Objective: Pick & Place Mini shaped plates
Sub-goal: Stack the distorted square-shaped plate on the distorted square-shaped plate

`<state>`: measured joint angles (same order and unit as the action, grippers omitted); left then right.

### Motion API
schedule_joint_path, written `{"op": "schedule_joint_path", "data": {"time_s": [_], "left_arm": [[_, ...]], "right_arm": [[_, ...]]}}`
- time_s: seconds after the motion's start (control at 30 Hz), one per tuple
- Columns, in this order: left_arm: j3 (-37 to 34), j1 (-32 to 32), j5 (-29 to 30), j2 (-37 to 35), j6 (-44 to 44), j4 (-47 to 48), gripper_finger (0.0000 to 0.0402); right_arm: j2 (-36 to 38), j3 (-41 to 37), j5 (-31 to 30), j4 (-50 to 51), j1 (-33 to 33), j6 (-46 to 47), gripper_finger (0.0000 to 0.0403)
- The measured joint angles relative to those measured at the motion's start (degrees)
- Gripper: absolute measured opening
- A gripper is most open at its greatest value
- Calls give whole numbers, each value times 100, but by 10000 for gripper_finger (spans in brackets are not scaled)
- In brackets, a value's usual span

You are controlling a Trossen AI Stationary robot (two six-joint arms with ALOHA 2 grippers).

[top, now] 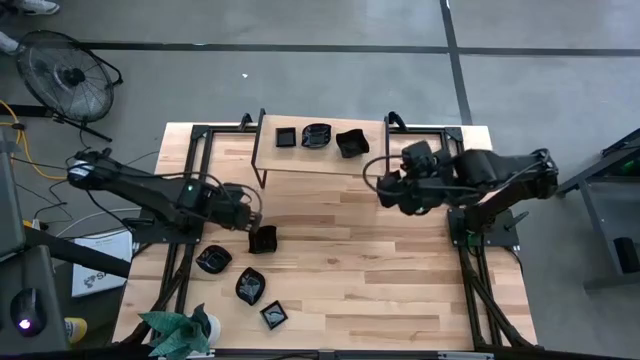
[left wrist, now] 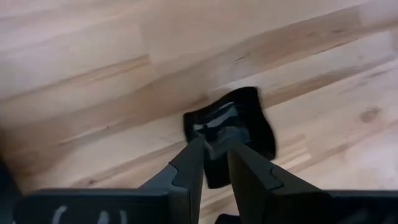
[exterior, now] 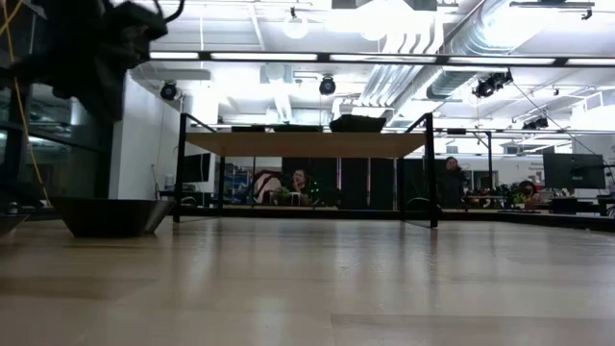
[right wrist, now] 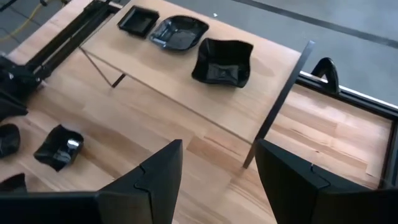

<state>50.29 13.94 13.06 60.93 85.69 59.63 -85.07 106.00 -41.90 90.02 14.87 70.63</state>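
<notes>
Left hand [top: 258, 228] is reaching over the left-centre of the bench [top: 380, 270], its fingers [left wrist: 189, 171] hovering above a glossy black mini plate [top: 263, 240]; in the left wrist view the two fingers are sitting close together over that plate's [left wrist: 242, 121] near edge, with the plate resting on the wood. In the low view the same plate [exterior: 110, 215] is sitting on the bench surface beneath the dark mass of the left arm. Three more plates are lying on the bench toward 7 o'clock from the one under the left hand: a roundish plate [top: 213, 260], a leaf-like plate [top: 250, 286] just beside it, and a small square plate [top: 273, 315] nearest the front edge, each apart from the others. On the raised shelf [top: 370, 155] at 12 o'clock, three plates are standing in a row: a square plate [top: 286, 137], a round ribbed plate [top: 316, 135] and a wavy-edged plate [top: 351, 142]. Right hand [top: 385, 187] is hovering at 2 o'clock beside the shelf's right leg, its fingers [right wrist: 155, 171] spread wide apart and holding nothing. A green plant [top: 180, 332] is sitting at the front-left corner.
</notes>
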Motion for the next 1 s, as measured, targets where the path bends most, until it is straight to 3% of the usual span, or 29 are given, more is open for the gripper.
{"op": "schedule_joint_path", "data": {"time_s": [0.27, 0.57, 0.87, 1.0], "left_arm": [[-508, 275, -54, 10, 892, -421, 72], [-884, 264, -354, 246, 1001, -771, 76], [-884, 261, -430, 923, 1015, -1189, 157], [-884, 261, -512, 1263, 1096, -1261, 174]], "right_arm": [[-128, -2, -34, 0, 238, -190, 197], [-125, -2, -121, 0, 326, -315, 197], [-125, -2, -123, -2, 324, -361, 197], [-125, -2, -123, -3, 324, -361, 197]]}}
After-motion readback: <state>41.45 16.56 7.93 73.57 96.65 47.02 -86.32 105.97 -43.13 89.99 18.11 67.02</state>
